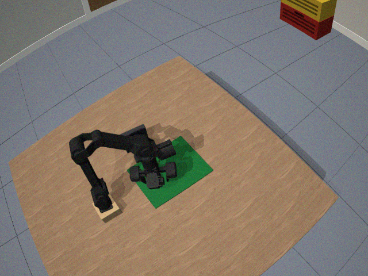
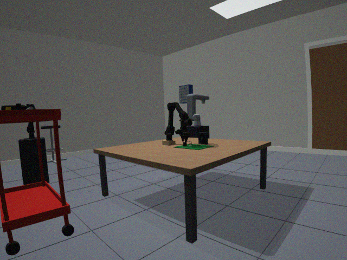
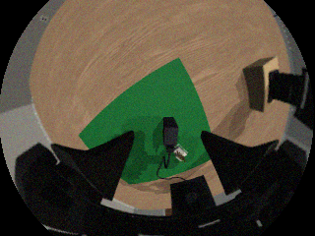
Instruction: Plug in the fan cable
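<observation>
The green board point(image 1: 199, 169) point(image 2: 201, 147) point(image 3: 162, 88) lies on the table. The cable's black plug point(image 3: 170, 132) stands on it, seen from above in the wrist view. Beside it is a small white header point(image 3: 181, 151) with brownish marks. A thin black cable point(image 3: 158, 172) curves from the plug to the dark square fan point(image 3: 193, 195) point(image 1: 142, 129), which is partly hidden behind the arm in the top view. My gripper point(image 3: 168, 134) is open and points down over the board, with the plug in view between its spread fingertips but not held. Height above the plug is unclear. The arm hides plug and header in the top view.
The arm's base stands on a light wooden block point(image 1: 112, 214) point(image 2: 168, 142) point(image 3: 257, 88) beside the board. The table edge point(image 2: 145, 162) is well out from the board. A red cart point(image 2: 33, 201) stands on the floor apart from the table.
</observation>
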`<state>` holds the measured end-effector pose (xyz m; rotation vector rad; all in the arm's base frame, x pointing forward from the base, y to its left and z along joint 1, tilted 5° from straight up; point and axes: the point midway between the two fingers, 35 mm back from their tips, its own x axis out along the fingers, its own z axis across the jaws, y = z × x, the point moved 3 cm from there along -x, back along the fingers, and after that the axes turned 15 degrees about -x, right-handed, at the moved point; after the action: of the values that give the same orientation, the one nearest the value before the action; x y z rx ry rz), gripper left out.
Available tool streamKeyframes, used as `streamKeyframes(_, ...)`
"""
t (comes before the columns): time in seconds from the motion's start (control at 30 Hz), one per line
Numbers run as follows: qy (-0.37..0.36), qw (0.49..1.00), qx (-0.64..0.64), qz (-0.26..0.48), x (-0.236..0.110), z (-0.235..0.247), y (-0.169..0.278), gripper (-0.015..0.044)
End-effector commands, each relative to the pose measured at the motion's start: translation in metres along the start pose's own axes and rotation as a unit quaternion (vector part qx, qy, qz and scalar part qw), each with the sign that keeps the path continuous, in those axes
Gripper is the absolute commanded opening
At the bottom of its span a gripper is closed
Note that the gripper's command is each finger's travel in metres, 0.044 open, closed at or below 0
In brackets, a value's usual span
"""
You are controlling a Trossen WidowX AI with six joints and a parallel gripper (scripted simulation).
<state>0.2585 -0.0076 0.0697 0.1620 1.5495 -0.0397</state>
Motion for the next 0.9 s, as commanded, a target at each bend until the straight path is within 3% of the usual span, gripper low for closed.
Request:
streamKeyframes(0.0,0.003,1.000,0.002,0.001,0.008,-0.002,0.000,0.0440)
streamKeyframes(0.6,0.003,1.000,0.002,0.001,0.031,-0.003,0.000,0.0440)
streamKeyframes(0.87,0.002,1.000,0.000,0.000,0.028,-0.002,0.000,0.0230)
